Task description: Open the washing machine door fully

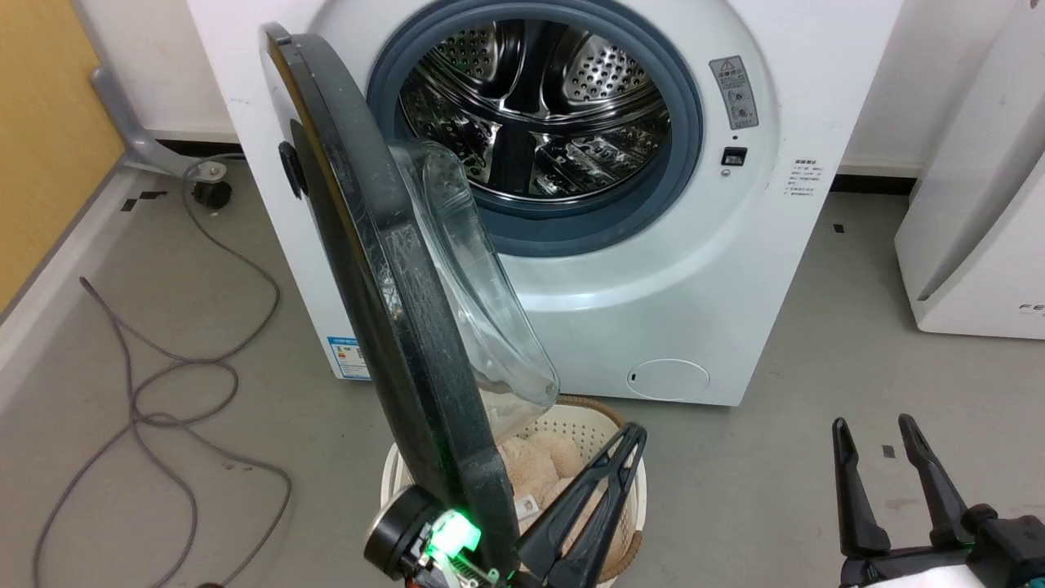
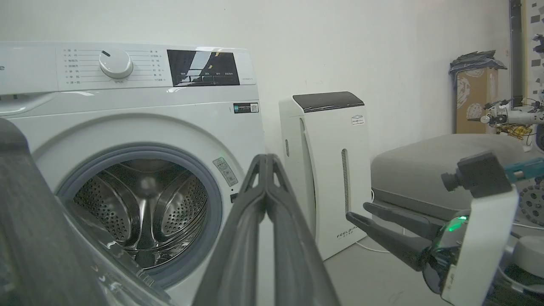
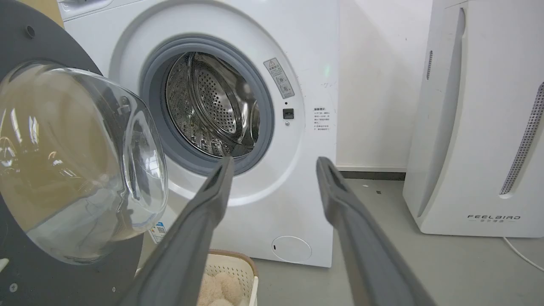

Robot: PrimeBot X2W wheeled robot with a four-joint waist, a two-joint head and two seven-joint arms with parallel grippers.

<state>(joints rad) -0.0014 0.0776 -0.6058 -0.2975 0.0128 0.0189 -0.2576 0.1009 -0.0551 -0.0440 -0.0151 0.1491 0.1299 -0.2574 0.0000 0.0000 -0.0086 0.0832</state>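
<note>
Closest to the head camera is my left claw (image 1: 629, 441), its two fingers pressed flat together with nothing between them, pointing up just right of the lower rim of the washing machine door (image 1: 384, 269). I cannot tell whether the claw touches that rim. The door stands well out from the front of the washing machine (image 1: 694, 269), nearly edge-on to the head camera and hinged on the machine's left side. Its glass bowl (image 1: 465, 269) bulges to the right, toward the mouth. I can see straight into the steel drum (image 1: 539, 106) inside the grey rubber ring (image 1: 686, 147). Below the door, a pale basket (image 1: 571, 412) on the floor holds a beige plush toy (image 1: 531, 465). My right claw (image 1: 873, 429) hangs low at the right with its fingers spread and empty, well apart from the door. A grey cable (image 1: 163, 359) loops across the floor to the left, and a white appliance (image 1: 980, 204) stands at the right.
</note>
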